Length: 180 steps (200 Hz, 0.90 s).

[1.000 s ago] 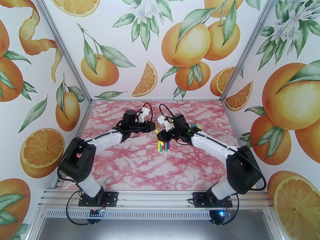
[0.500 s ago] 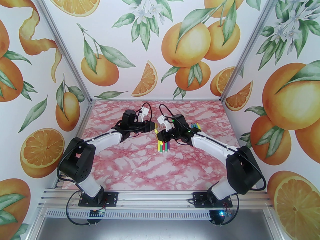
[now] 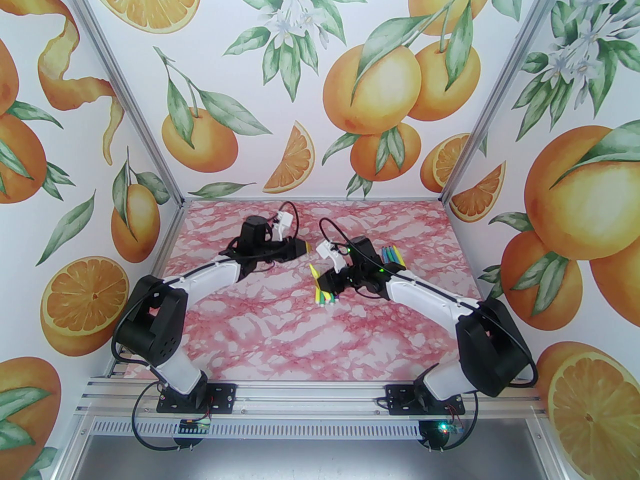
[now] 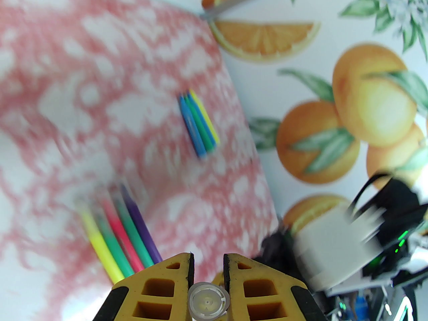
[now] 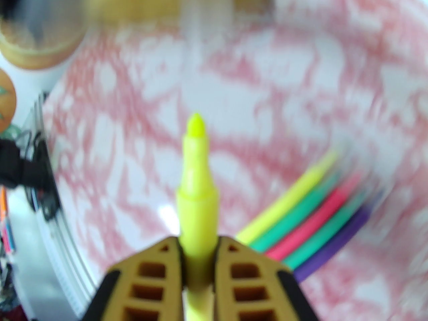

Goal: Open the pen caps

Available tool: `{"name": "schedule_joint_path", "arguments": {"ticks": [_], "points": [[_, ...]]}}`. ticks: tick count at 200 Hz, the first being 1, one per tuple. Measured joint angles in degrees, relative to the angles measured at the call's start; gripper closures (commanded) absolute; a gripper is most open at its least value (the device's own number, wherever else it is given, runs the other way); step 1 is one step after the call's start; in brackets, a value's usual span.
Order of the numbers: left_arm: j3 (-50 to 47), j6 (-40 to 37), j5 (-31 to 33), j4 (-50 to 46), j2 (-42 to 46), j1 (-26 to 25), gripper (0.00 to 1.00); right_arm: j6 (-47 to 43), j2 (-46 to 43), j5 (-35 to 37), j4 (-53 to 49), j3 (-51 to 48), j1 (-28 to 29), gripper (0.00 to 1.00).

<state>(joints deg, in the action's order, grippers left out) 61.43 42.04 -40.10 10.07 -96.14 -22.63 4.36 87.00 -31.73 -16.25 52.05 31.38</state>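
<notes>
pen cap [image 4: 209,301] and yellow pen [image 5: 197,186] cut by bottom edge, row of pens [image 5: 301,232] blurred, ends indistinct

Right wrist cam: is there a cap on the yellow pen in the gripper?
No, the yellow pen clamped in the right gripper shows its bare felt tip, with no sleeve over it.

Right gripper [image 5: 198,262] clamps uncapped yellow pen [image 5: 196,176]; five pens [image 5: 311,226] lie beside it.

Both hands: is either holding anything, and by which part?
Left hand grips a translucent pen cap by its sides; right hand clamps the uncapped yellow pen around its barrel, tip bare.
</notes>
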Motion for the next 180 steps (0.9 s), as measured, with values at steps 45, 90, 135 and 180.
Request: {"name": "schedule_joint_path", "arguments": {"ticks": [45,90,135,180], "points": [[1.7,0.7,3.3,0.0,0.3,1.0,1.00,0.1,0.0,-0.2,-1.7,-1.0,0.2,1.00],[5.2,-6.8,8.4,-12.6,0.3,0.9,1.00,1.0,-0.5,5.3,-1.6,-1.0,-0.2,1.00],[6.3,-14.9,14.5,-25.3,0.5,0.8,1.00,3.2,-0.5,12.3,-1.9,-0.3,-3.9,1.00],[9.9,-21.2,21.1,-36.1,0.0,0.3,1.00,4.2,0.0,20.2,-3.8,4.1,-8.5,1.00]]}}
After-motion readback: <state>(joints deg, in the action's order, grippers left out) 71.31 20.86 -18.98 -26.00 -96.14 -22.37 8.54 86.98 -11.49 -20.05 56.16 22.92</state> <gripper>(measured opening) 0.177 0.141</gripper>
